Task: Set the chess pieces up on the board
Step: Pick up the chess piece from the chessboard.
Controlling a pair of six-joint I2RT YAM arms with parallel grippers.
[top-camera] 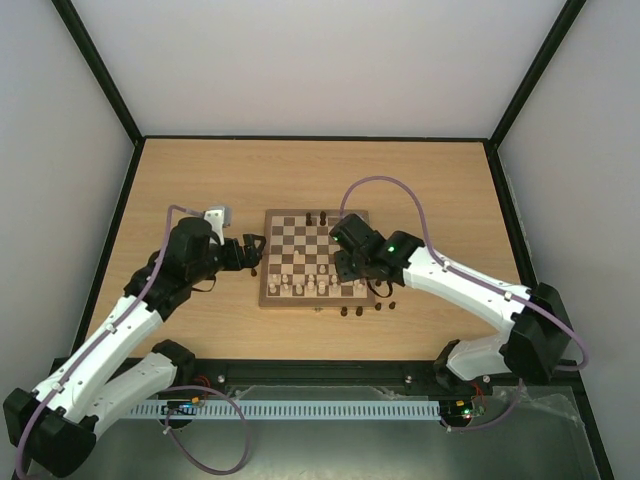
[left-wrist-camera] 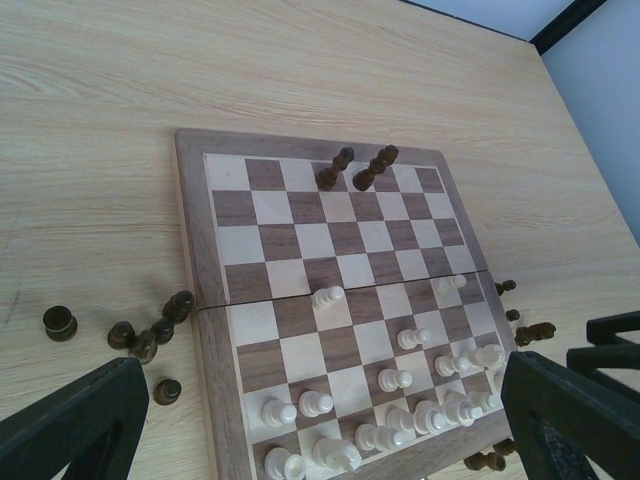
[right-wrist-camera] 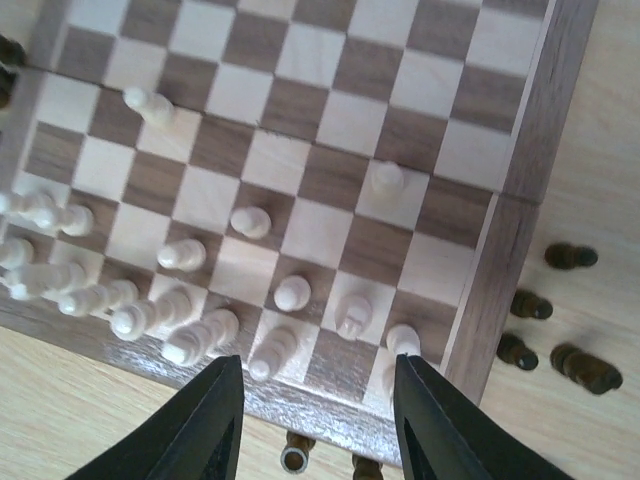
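- Your left gripper (left-wrist-camera: 325, 385) hangs spread open and empty by the left edge of the board (left-wrist-camera: 190, 230).
- Your right gripper (right-wrist-camera: 318, 370) is released too, holding nothing, above the cream chessmen (right-wrist-camera: 290, 292) at the near right corner.
- Two dark chess pieces (left-wrist-camera: 335, 168) stand on the far rank; the others sit scattered on the counter (top-camera: 200, 180) beside the board.

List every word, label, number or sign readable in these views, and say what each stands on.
None can be read.
The board has a plain wood border with no letters or numbers.
The chess pieces bear no marks.
The right arm shows only a green light, no legible brand.
Any marks on the small parts by the slotted rail are too small to read.
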